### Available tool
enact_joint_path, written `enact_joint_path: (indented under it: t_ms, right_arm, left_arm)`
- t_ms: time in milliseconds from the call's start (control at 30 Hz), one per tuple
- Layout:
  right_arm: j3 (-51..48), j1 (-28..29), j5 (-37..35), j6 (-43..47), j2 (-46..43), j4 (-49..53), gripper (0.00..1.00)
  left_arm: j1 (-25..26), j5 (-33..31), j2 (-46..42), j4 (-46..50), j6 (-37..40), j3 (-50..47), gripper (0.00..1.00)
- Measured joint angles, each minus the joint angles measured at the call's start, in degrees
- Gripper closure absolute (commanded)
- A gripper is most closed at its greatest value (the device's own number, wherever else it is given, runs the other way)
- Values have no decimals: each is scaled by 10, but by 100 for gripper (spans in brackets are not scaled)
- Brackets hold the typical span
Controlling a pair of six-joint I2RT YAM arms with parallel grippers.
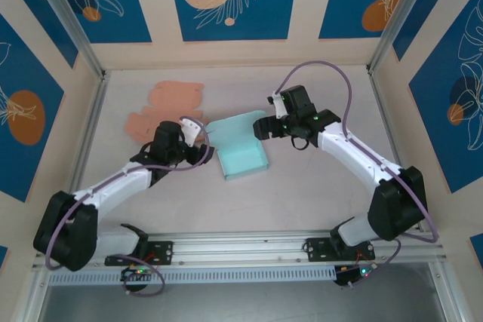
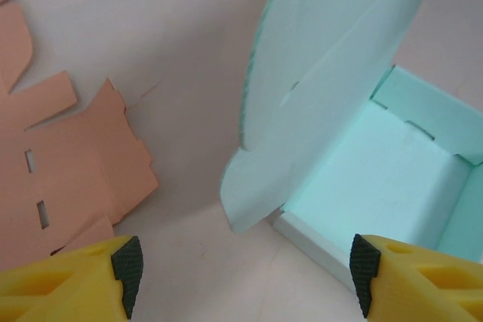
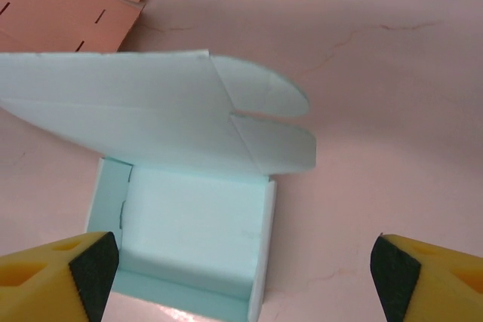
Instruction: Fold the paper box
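The paper box (image 1: 241, 152) is pale teal and sits mid-table with its walls up and its lid (image 1: 230, 127) raised. My left gripper (image 1: 198, 141) hovers just left of the box, open. In the left wrist view its black pads (image 2: 127, 265) stand wide apart over bare table, with the lid's rounded flap (image 2: 256, 186) and the box corner (image 2: 317, 235) just ahead. My right gripper (image 1: 266, 127) is at the box's far right corner, also open. The right wrist view looks down into the box (image 3: 189, 231) under the lid (image 3: 128, 107), pads (image 3: 96, 262) far apart.
Flat orange cardboard blanks (image 1: 167, 107) lie at the back left, also seen in the left wrist view (image 2: 68, 171) and the right wrist view (image 3: 68, 1). Patterned walls with metal posts (image 1: 72, 28) enclose the table. A rail (image 1: 241, 250) runs along the near edge.
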State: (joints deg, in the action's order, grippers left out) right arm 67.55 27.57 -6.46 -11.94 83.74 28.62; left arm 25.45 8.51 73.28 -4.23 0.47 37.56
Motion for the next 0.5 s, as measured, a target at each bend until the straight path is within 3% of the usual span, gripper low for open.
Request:
enact_joint_path:
  t_ms: [267, 500]
  right_arm:
    - [2, -25, 45, 57, 59, -35, 13]
    - [2, -69, 115, 80, 73, -80, 13]
  left_arm:
    - [-5, 28, 47, -33, -6, 15, 33]
    - [-5, 39, 82, -49, -15, 26, 49]
